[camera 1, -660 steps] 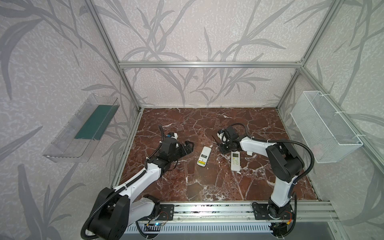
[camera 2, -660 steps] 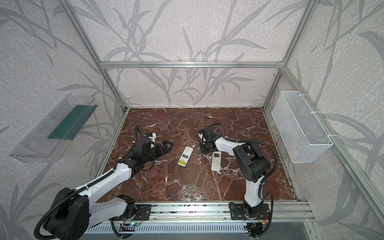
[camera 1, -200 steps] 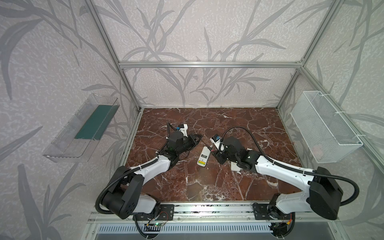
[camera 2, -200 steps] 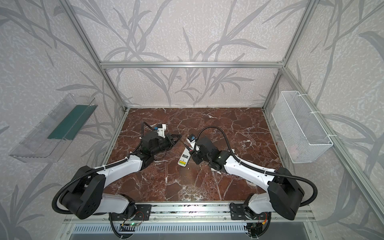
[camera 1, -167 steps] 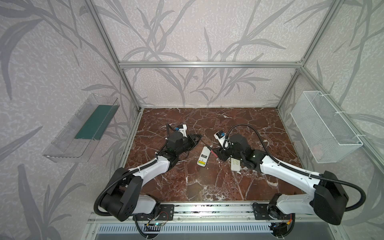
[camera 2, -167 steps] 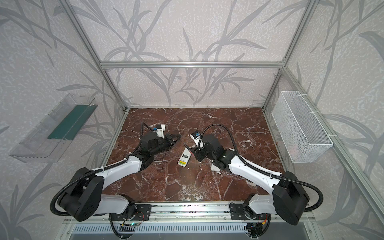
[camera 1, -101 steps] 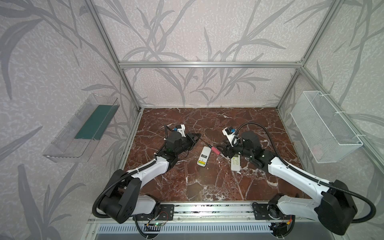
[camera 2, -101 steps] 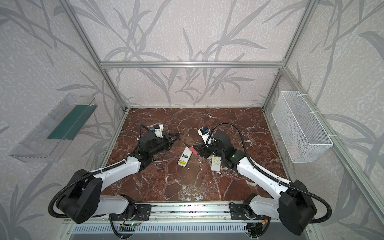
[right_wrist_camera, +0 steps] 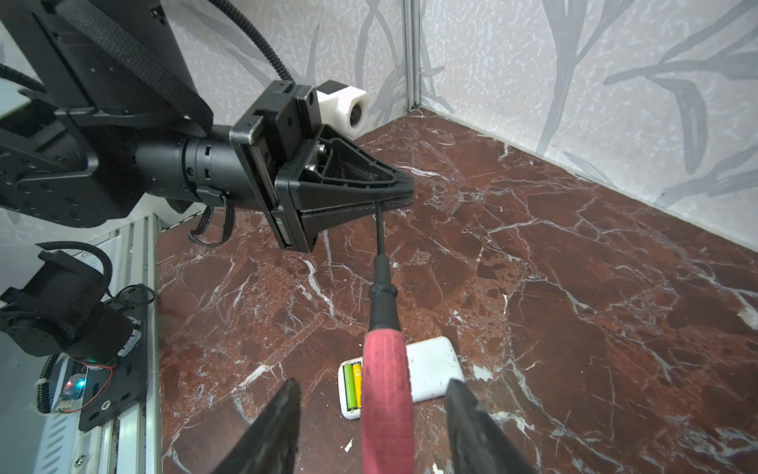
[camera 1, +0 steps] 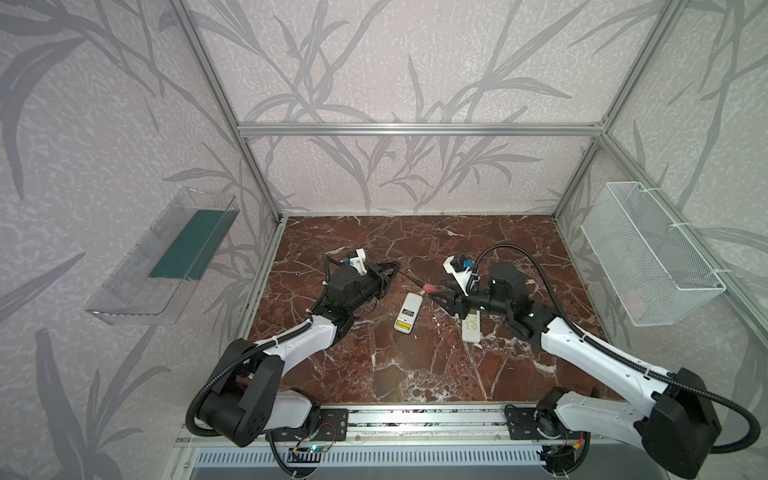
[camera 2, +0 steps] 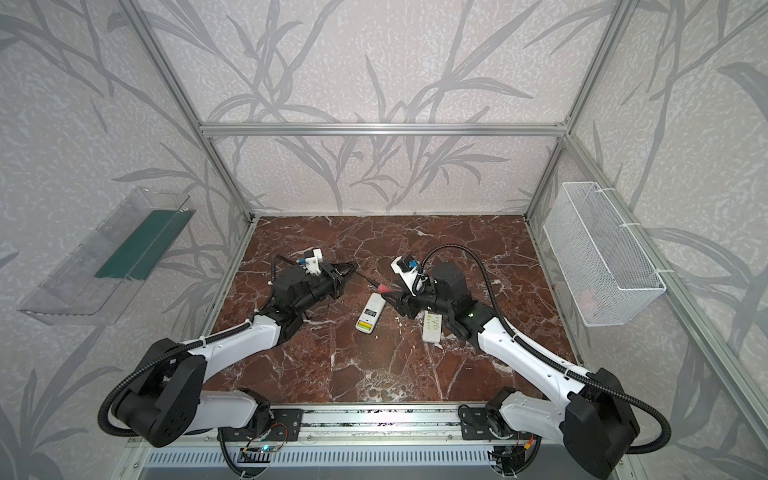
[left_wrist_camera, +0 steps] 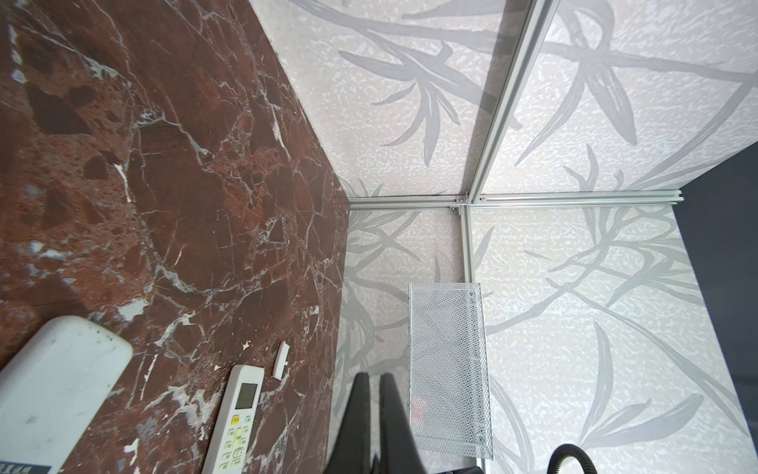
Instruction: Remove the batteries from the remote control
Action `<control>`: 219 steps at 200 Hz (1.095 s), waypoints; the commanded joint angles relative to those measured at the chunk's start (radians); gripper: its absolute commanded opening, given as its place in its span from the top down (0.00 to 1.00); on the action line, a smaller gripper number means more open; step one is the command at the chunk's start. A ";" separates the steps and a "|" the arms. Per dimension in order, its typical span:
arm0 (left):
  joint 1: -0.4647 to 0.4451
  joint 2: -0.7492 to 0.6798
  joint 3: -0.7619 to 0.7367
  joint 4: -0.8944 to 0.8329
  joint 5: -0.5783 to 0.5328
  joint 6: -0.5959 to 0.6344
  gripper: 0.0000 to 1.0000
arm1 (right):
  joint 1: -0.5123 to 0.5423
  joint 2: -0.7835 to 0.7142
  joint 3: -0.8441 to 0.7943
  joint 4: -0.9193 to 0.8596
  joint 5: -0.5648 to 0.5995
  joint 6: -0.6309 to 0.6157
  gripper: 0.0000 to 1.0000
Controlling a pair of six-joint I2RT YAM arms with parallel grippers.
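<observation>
**Screwdriver hand-over above the open remote**

Step in hand, as I judge it: passing the screwdriver (right_wrist_camera: 387, 410) from one arm to the other.
- The left gripper (right_wrist_camera: 404, 197) is clamped on the thin metal shaft near its tip.
- The right gripper (camera 1: 436, 297) has its jaws apart, one on each side of the red handle. A gap shows on both sides and I see no contact.

To do it well:
- Centre the handle between the fingers (right_wrist_camera: 283, 422).
- Close on the red grip, not the black collar.
- Release the left hold only once the right one is firm, or the tool may drop onto the remote below.

Task's things:
- Two yellow-and-green batteries (right_wrist_camera: 352, 385) sit in the open bay at the near end of the remote control (camera 1: 407, 309). It lies back-up mid-table, just left of the right gripper.
- A second remote (camera 1: 471, 327) lies buttons-up to its right, so its bay is hidden.
- A small loose white piece (left_wrist_camera: 281, 360), probably a bay lid, lies just beside it.

Containers:
- The wire basket (camera 1: 648, 257) on the right wall holds something faint and pinkish at its near end. I cannot tell what it is.
- The clear tray (camera 1: 166, 257) on the left wall shows only a green mat.
</observation>
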 commanded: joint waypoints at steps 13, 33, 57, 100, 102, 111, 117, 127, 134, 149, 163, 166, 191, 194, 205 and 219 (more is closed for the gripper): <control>0.004 0.034 -0.009 0.125 0.027 -0.082 1.00 | -0.003 0.020 -0.009 0.042 -0.037 0.007 0.46; 0.004 0.049 -0.013 0.155 0.033 -0.099 1.00 | -0.003 0.026 -0.011 0.057 -0.038 0.014 0.49; 0.004 0.057 -0.018 0.179 0.033 -0.108 1.00 | -0.003 0.039 -0.006 0.062 -0.039 0.016 0.53; 0.004 0.057 -0.019 0.182 0.034 -0.109 1.00 | -0.003 0.059 0.002 0.071 -0.028 0.022 0.56; 0.003 0.056 -0.020 0.182 0.035 -0.109 1.00 | -0.003 0.059 0.002 0.072 -0.027 0.023 0.56; 0.003 0.056 -0.020 0.183 0.034 -0.108 1.00 | -0.003 0.062 0.003 0.075 -0.019 0.022 0.57; 0.004 0.056 -0.020 0.182 0.037 -0.108 1.00 | -0.003 0.064 0.002 0.075 -0.016 0.022 0.57; 0.004 0.055 -0.020 0.182 0.037 -0.108 1.00 | -0.003 0.064 0.002 0.080 -0.011 0.023 0.57; 0.004 0.057 -0.020 0.182 0.038 -0.107 1.00 | -0.003 0.062 -0.002 0.089 -0.009 0.028 0.58; 0.004 0.057 -0.023 0.184 0.038 -0.107 1.00 | -0.004 0.059 -0.002 0.100 -0.009 0.032 0.59; 0.004 0.058 -0.024 0.191 0.038 -0.111 1.00 | -0.006 0.061 0.001 0.100 -0.010 0.034 0.61; 0.004 0.057 -0.024 0.190 0.039 -0.111 1.00 | -0.006 0.060 0.000 0.103 -0.009 0.035 0.61; 0.004 0.057 -0.026 0.194 0.040 -0.111 1.00 | -0.009 0.068 0.006 0.110 -0.018 0.040 0.66; 0.004 0.056 -0.025 0.194 0.040 -0.110 1.00 | -0.009 0.069 0.008 0.109 -0.018 0.040 0.67; 0.004 0.054 -0.025 0.195 0.042 -0.110 1.00 | -0.009 0.073 0.010 0.111 -0.020 0.043 0.71; 0.004 0.055 -0.024 0.197 0.043 -0.109 1.00 | -0.009 0.078 0.012 0.112 -0.022 0.045 0.75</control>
